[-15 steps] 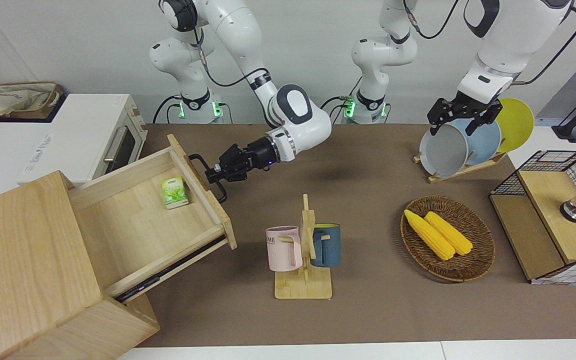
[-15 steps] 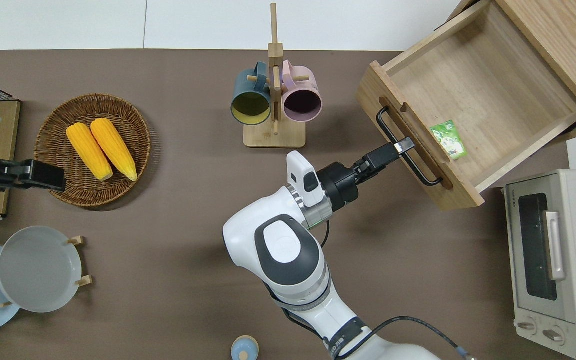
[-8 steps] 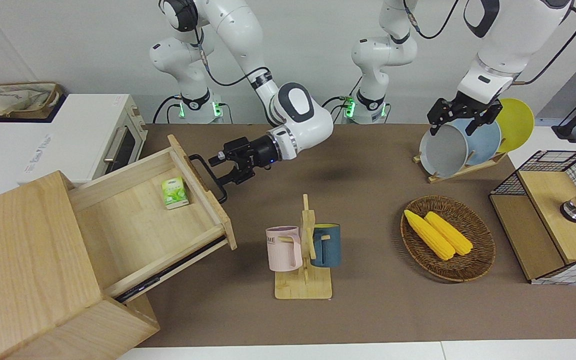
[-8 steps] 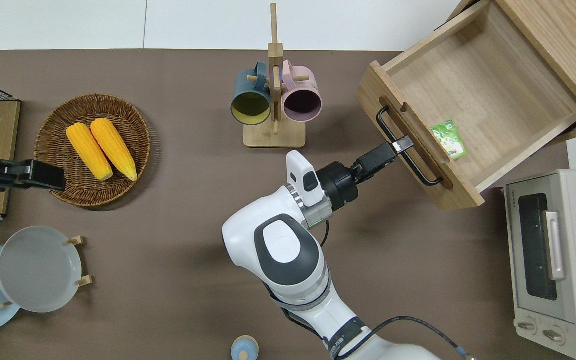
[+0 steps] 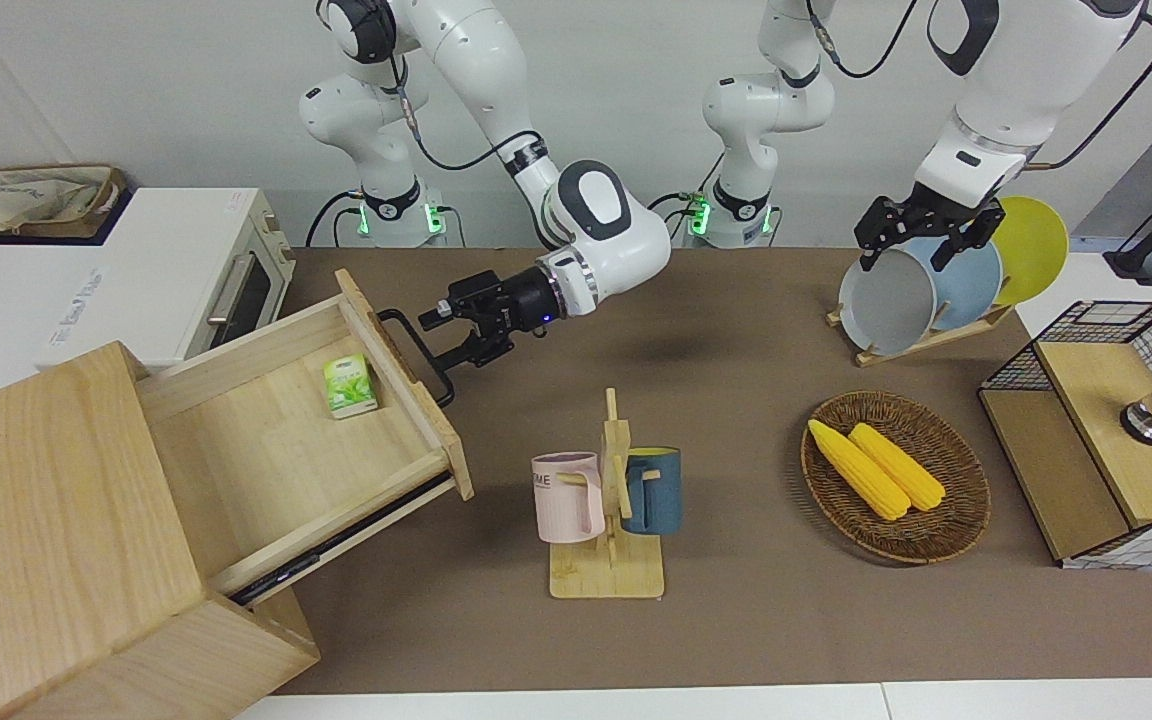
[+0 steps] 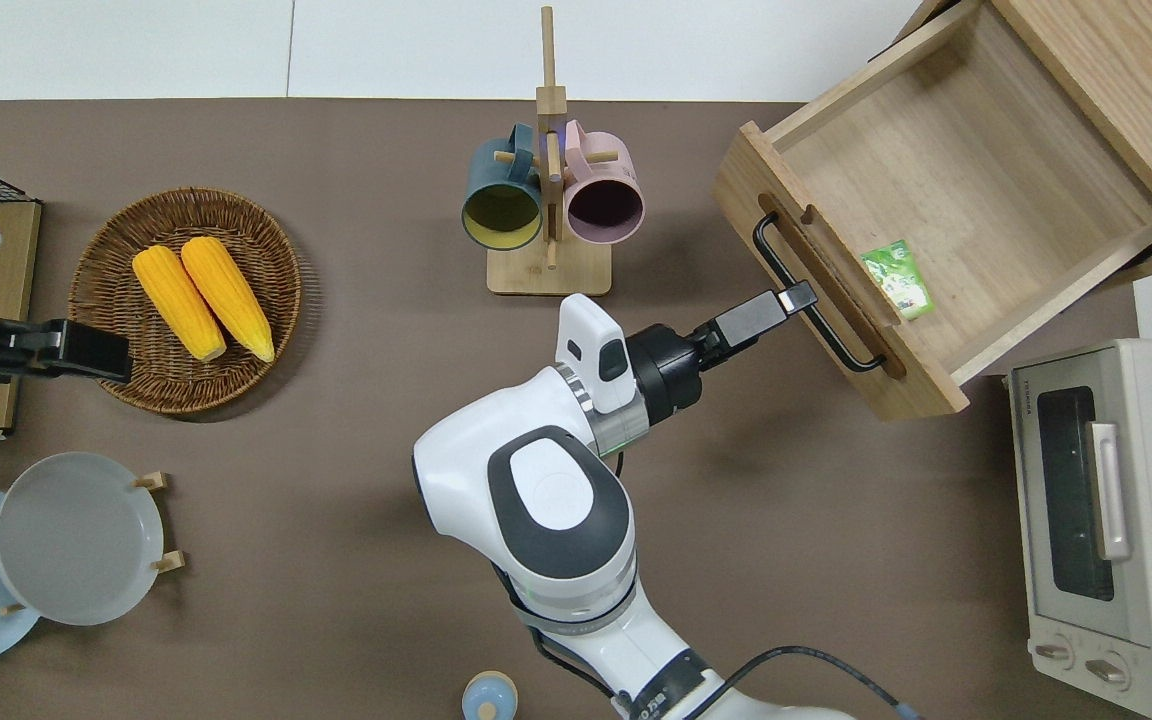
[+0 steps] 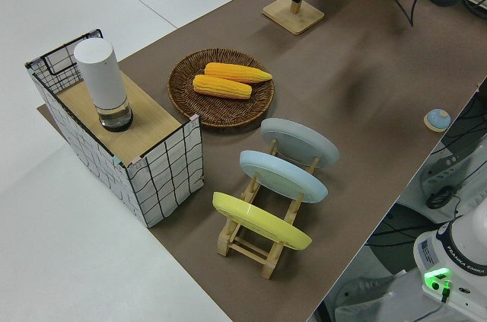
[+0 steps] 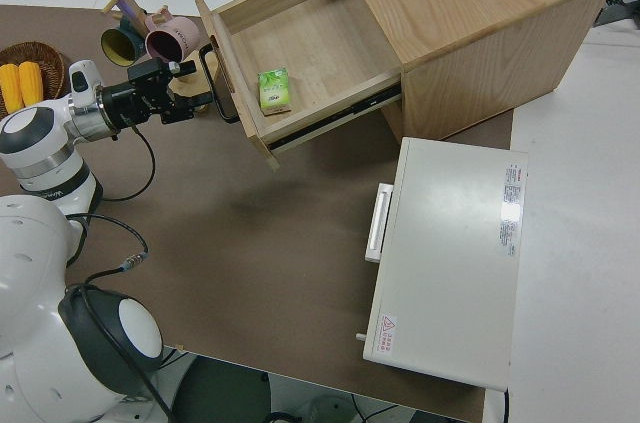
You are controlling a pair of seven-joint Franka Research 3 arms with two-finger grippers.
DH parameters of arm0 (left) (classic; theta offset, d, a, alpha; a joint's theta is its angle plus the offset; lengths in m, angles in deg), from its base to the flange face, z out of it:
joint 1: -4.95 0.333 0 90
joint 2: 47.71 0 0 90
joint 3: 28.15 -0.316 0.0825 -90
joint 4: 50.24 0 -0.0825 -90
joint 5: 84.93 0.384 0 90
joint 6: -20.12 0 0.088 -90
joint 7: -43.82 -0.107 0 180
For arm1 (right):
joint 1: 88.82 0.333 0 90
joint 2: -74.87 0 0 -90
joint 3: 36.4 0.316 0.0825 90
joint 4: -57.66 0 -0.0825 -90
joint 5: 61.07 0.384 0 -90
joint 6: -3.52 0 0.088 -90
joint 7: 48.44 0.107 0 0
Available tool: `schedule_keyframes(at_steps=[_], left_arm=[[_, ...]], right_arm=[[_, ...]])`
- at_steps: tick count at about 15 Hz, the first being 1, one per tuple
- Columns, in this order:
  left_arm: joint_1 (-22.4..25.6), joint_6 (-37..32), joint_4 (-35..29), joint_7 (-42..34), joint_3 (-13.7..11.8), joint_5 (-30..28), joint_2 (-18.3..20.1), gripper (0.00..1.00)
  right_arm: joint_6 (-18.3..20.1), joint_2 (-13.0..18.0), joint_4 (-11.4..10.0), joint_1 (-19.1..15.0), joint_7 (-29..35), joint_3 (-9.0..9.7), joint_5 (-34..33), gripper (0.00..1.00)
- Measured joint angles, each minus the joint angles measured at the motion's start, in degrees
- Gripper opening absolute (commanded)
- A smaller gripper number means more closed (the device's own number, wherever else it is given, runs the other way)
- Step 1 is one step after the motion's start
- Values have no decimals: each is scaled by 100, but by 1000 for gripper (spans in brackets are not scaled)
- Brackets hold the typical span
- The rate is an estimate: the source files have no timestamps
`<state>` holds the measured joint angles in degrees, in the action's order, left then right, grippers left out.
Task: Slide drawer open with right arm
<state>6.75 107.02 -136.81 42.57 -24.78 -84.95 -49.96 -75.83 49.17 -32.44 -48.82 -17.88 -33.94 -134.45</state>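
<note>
Both arms are glossy white with rounded, jointed segments; the right arm has a dark grey oval cap on its elbow housing, a silver ring at the wrist, a small blue wrist light and a black two-finger gripper; a black cable runs along its upper links. The left arm is the same white with black joint bands, a looping black cable and a black gripper; green lights glow at both bases.

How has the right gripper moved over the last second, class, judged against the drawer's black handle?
Yes. The right gripper has opened and backed off the black handle, toward the mug rack. The drawer has stayed put, open.
</note>
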Motion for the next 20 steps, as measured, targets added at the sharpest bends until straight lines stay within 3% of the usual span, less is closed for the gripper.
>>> schedule_keyframes(at_steps=[5, 8, 13, 20], left_arm=[[0, 0, 0, 0, 0, 0, 0, 993], [0, 0, 0, 0, 0, 0, 0, 993], [0, 0, 0, 0, 0, 0, 0, 993], [0, 0, 0, 0, 0, 0, 0, 993]], right_arm=[[0, 135, 694, 151, -1, 14, 1132, 985], [1, 392, 1009, 149, -6, -7, 1957, 985], [-56, 1109, 1131, -263, -68, -28, 3413, 985], [-296, 1805, 1135, -1348, -447, -42, 5171, 985]])
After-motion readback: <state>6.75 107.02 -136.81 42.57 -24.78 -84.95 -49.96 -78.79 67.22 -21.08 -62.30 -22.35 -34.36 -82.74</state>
